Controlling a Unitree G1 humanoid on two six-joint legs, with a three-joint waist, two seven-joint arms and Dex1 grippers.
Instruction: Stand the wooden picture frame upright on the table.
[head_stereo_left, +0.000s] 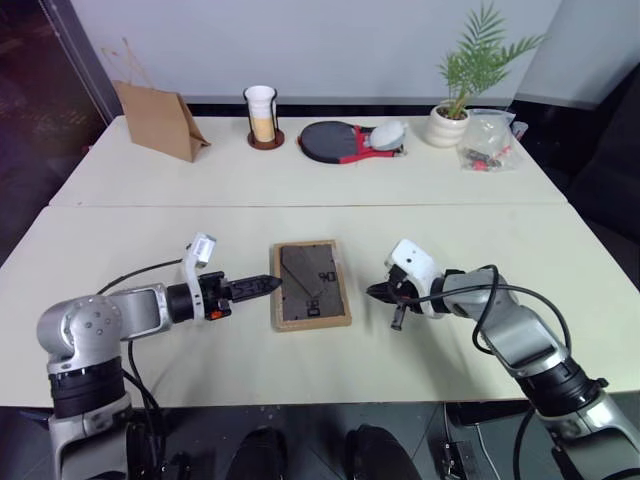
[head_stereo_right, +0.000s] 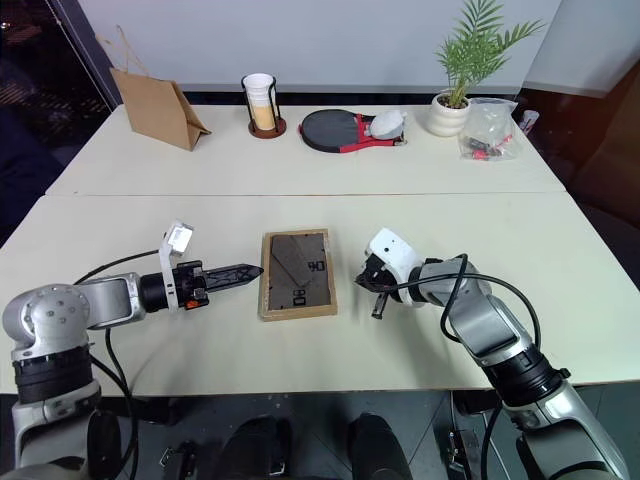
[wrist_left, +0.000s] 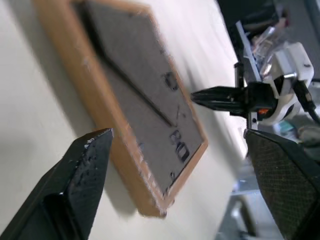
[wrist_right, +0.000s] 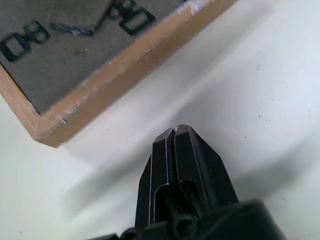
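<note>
Pale cream wood made up the worktop (head_stereo_left: 420, 190), two slabs joined at a seam, and the small rectangular light-wood picture frame (head_stereo_left: 311, 285) lay flat, dark grey back up, on the near slab midway between its side edges. Judged from this, the stand had yet to be folded out, so the step would go best by catching the stand's edge and lifting it out gently while the other arm steadied the frame. From the left, the left gripper (wrist_left: 175, 165) reached nearly level toward the frame's left edge, fingers spread wide and empty. At the frame's right, the right gripper (wrist_right: 172, 137) angled downward, fingers pressed together, just clear of the frame's corner
</note>
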